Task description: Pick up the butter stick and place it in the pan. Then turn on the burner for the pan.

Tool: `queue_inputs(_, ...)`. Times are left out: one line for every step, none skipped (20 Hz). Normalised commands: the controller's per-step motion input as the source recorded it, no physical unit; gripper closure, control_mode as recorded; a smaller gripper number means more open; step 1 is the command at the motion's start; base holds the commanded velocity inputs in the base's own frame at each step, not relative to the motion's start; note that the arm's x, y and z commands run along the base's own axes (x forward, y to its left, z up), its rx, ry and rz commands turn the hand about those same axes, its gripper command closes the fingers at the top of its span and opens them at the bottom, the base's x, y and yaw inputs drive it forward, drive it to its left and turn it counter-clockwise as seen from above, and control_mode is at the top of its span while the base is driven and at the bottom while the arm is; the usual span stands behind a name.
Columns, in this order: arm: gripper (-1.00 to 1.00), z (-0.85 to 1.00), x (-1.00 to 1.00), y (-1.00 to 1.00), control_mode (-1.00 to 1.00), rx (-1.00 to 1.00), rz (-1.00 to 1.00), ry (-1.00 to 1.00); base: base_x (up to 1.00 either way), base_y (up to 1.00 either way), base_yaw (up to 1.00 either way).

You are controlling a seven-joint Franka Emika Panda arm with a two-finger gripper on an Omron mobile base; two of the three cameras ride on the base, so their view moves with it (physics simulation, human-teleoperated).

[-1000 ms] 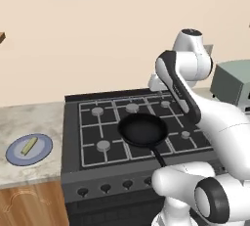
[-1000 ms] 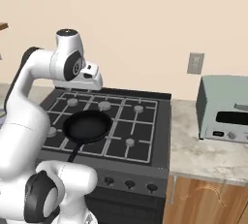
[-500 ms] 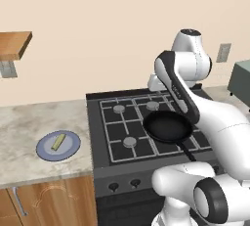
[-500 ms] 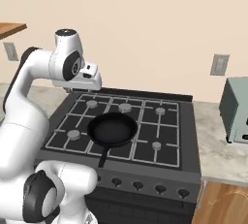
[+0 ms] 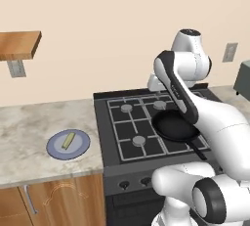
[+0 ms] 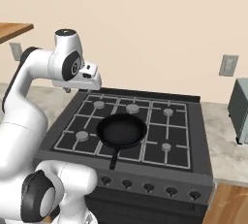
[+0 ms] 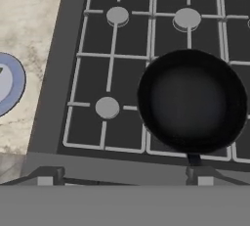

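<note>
Hand view: the pincer hangs above the stove's front edge, its tips spread wide apart and empty.
Just past the pincer and slightly to its right, the pan sits on the stove grates, handle pointing back toward the pincer. Far off to the pincer's left, well apart from it, the butter stick lies on the blue-grey plate, which rests on the marble table beside the stove.
</note>
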Motion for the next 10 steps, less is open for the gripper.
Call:
queue_inputs(-1.0, 0.0, 0.0, 0.0, 1.0, 0.0, 0.0, 0.0, 0.19, 0.31, 0.0)
queue_inputs(-1.0, 0.0, 0.0, 0.0, 1.0, 0.0, 0.0, 0.0, 0.17, 0.29, 0.0)
queue_inputs(-1.0, 0.0, 0.0, 0.0, 1.0, 0.0, 0.0, 0.0, 0.19, 0.3, 0.0)
queue_inputs(-1.0, 0.0, 0.0, 0.0, 1.0, 0.0, 0.0, 0.0, 0.2, 0.33, 0.0)
queue_inputs(-1.0, 0.0, 0.0, 0.0, 1.0, 0.0, 0.0, 0.0, 0.21, 0.32, 0.0)
queue_inputs(-1.0, 0.0, 0.0, 0.0, 1.0, 0.0, 0.0, 0.0, 0.22, 0.34, 0.0)
queue_inputs(-1.0, 0.0, 0.0, 0.0, 1.0, 0.0, 0.0, 0.0, 0.24, 0.36, 0.0)
queue_inputs(-1.0, 0.0, 0.0, 0.0, 1.0, 0.0, 0.0, 0.0, 0.27, 0.38, 0.0)
queue_inputs(-1.0, 0.0, 0.0, 0.0, 1.0, 0.0, 0.0, 0.0, 0.3, 0.4, 0.0)
queue_inputs(-1.0, 0.0, 0.0, 0.0, 1.0, 0.0, 0.0, 0.0, 0.32, 0.38, 0.0)
